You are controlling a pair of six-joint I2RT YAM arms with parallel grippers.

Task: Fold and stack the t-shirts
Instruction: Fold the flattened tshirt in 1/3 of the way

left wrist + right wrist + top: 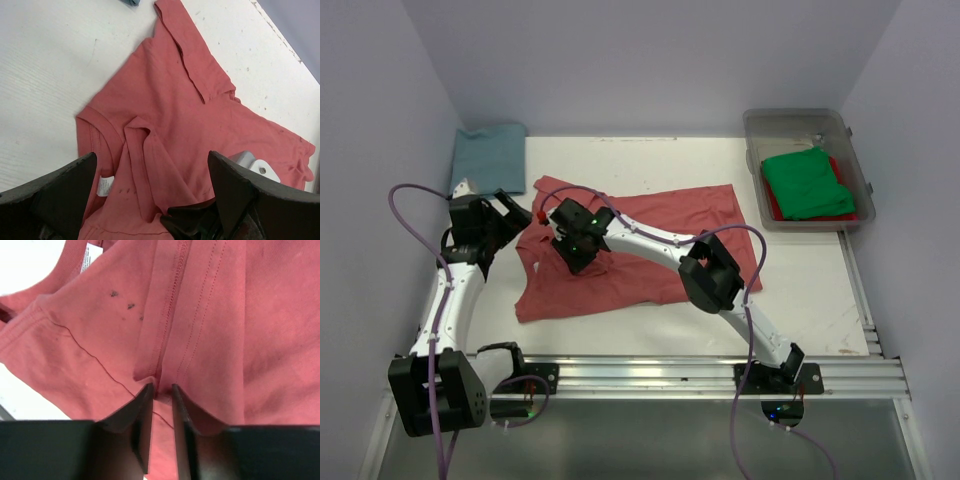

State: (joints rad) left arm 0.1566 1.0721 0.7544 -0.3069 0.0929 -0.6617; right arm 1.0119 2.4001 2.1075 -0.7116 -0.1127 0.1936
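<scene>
The salmon-red t-shirt lies spread and rumpled on the white table. Its white neck tag shows by the collar. My right gripper reaches across the shirt and is shut on a raised fold of it near the collar. My left gripper hangs wide open and empty over the shirt's left edge. The right gripper shows between its fingers. The teal-blue shirt lies folded at the back left. The green shirt lies on the red one.
A clear plastic bin at the back right holds the green and red shirts. Grey walls close in the table at the left, back and right. A metal rail runs along the near edge.
</scene>
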